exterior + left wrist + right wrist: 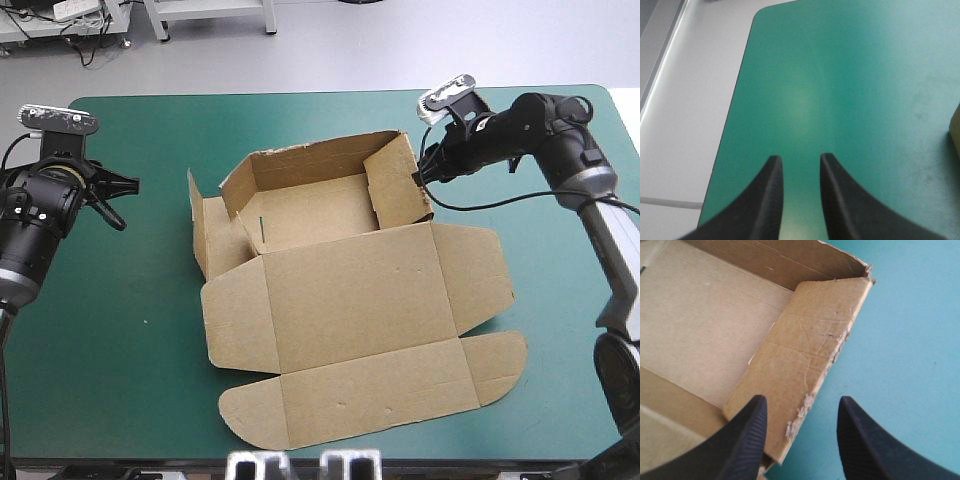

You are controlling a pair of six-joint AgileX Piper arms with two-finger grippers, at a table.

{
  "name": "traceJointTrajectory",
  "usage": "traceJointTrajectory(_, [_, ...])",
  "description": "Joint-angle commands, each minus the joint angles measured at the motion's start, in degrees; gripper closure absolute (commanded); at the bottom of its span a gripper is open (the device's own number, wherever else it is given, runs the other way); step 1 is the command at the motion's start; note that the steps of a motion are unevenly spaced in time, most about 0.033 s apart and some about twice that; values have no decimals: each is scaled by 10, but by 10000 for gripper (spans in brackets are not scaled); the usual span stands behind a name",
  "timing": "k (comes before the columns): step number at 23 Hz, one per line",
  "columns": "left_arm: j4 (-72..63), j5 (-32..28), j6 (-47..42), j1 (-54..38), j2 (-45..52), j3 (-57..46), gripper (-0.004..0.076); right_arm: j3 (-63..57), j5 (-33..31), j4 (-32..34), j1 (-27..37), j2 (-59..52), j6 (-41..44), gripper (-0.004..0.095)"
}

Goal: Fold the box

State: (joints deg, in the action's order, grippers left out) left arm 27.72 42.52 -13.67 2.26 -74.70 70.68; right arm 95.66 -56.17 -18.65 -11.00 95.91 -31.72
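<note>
Box (350, 300) — brown board, middle of the teal-green tabletop (120, 350); the far half stands as an open tray with back and right walls raised, the lid and its flaps flat toward the near edge. Right end effector (802, 412) — black fingers apart, straddling the frayed upper edge of the tray's right wall, not clamped on it. Left end effector (801, 170): fingers narrowly apart, holding nothing, over bare tabletop well left of the box
</note>
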Motion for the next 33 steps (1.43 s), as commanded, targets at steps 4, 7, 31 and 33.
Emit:
traceJointTrajectory(4, [9, 4, 0, 1, 8, 16, 539, 25, -61, -11, 1, -101, -4, 564])
traceJointTrajectory(7, [9, 4, 0, 1, 8, 16, 539, 25, -60, -19, 1, -116, 0, 600])
traceJointTrajectory(31, [-69, 41, 10, 1, 3, 16, 540, 25, 4, -37, 2, 142, 50, 890])
traceJointTrajectory(33, [-82, 52, 23, 1, -3, 16, 540, 25, -3, -45, 2, 145, 57, 923])
